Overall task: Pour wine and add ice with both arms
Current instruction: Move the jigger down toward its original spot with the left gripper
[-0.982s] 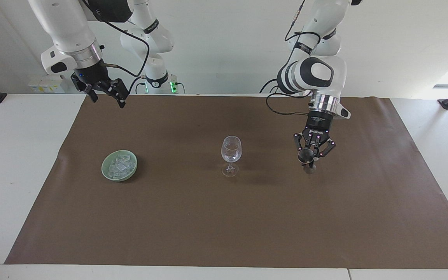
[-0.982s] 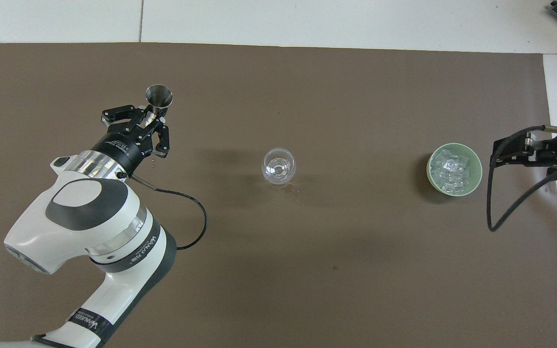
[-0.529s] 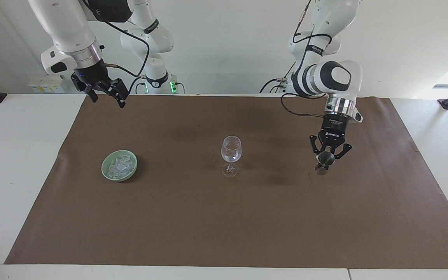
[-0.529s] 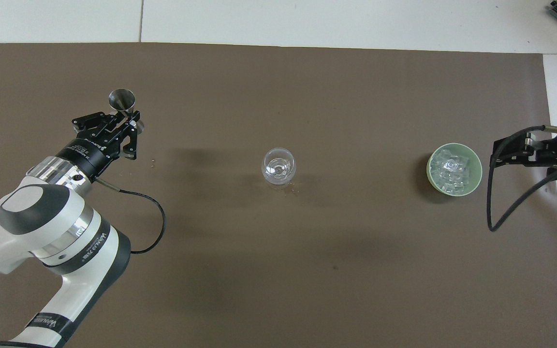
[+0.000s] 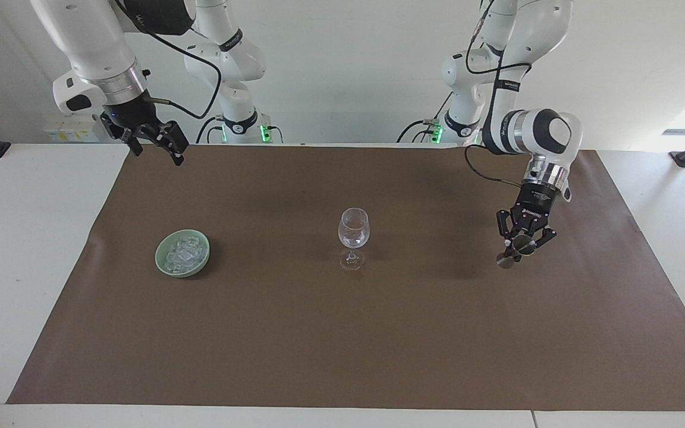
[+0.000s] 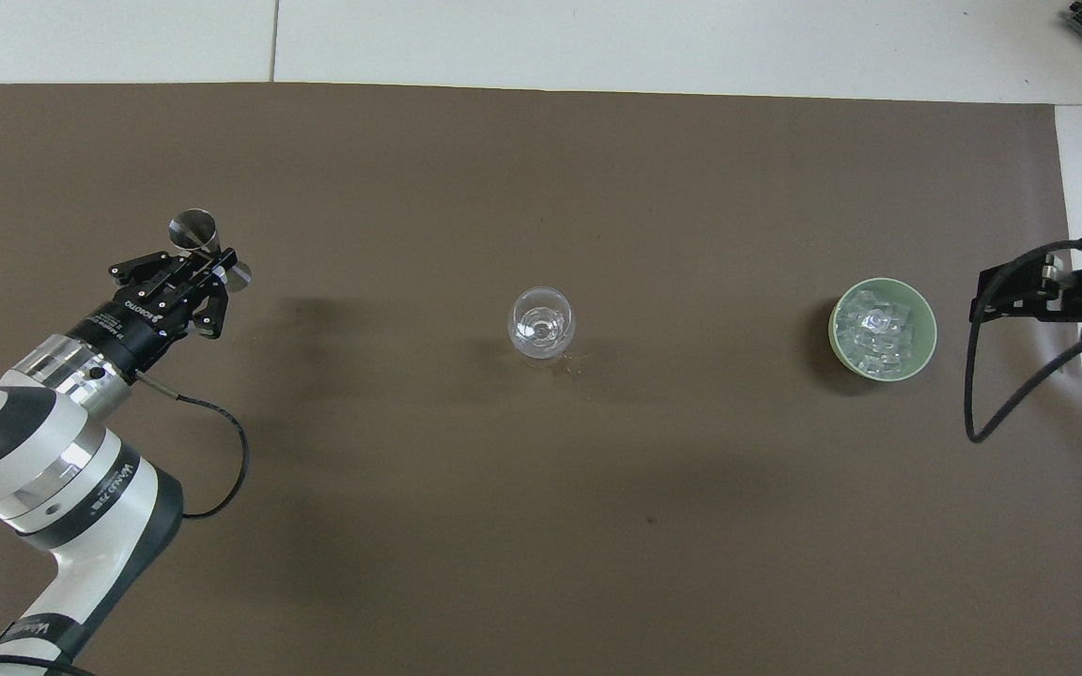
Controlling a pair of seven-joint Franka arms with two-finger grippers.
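A clear stemmed glass stands upright mid-mat with a little clear liquid in it; whether that is the wine I cannot tell. My left gripper is shut on a small steel jigger, held tilted low over the mat toward the left arm's end. The ice is heaped in a pale green bowl toward the right arm's end. My right gripper hangs open and empty in the air over the mat's edge by that bowl.
A brown mat covers most of the white table. A few drops lie on the mat beside the glass's foot. A black cable loops down from the right arm.
The left gripper has carried the jigger away from the glass toward the left arm's end of the table. The right gripper has drifted slightly away from the bowl.
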